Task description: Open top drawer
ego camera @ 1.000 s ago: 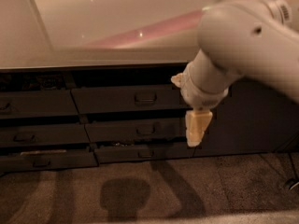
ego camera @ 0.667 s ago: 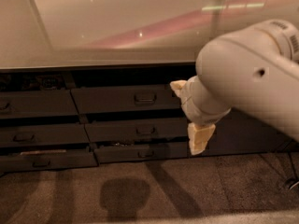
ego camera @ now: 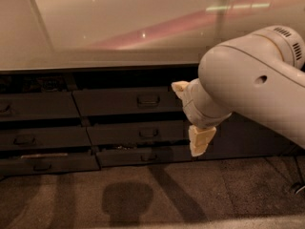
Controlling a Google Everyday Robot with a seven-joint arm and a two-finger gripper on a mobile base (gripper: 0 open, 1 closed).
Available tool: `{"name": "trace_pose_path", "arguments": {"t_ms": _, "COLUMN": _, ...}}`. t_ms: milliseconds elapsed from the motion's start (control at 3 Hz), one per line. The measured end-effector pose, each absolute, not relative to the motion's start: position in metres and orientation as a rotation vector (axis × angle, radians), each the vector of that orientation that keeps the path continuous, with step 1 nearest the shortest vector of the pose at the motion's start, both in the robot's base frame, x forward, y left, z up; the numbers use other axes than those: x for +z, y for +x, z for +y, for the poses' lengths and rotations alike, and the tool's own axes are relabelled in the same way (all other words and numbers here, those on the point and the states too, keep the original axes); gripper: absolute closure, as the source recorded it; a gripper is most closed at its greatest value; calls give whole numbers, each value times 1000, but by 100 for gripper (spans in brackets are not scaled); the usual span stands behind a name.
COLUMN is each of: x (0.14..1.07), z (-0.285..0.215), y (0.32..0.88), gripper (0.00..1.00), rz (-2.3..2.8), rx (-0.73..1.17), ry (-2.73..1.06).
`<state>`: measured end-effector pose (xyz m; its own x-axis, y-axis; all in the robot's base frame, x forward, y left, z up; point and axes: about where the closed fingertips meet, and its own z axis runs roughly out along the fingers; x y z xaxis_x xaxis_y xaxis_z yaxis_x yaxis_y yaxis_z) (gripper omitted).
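Gripper (ego camera: 200, 139) at right, below top drawer (ego camera: 114, 101), apart from its loop handle (ego camera: 148, 99), opening cannot tell

Cream-tipped gripper (ego camera: 190, 120) on the bulky white robot arm (ego camera: 257, 89), low at right, masks the right end of the wide dark grey top drawer front (ego camera: 119, 101); arm runs off right edge, narrower dark left drawers (ego camera: 33, 106) off left edge.

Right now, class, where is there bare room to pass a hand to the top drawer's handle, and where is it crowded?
Bare: the top drawer front left of its handle, and the floor in front. Crowded: right of the handle, where the arm and the tool hang before the lower drawers.
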<state>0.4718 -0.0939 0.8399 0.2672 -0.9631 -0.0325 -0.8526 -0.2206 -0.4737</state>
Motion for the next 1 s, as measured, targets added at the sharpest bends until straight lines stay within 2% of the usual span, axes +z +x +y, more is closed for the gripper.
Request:
{"name": "trace_pose_path", "arguments": {"t_ms": 333, "x": 836, "z": -102, "y": 484, "gripper": 0, "rz": 1692, "rx": -387, "ry": -2132}}
{"name": "trace_pose_path", "arguments": {"t_ms": 1000, "x": 813, "z": -159, "y": 576, "gripper": 0, "rz": 1895, "rx": -437, "ry": -2067}}
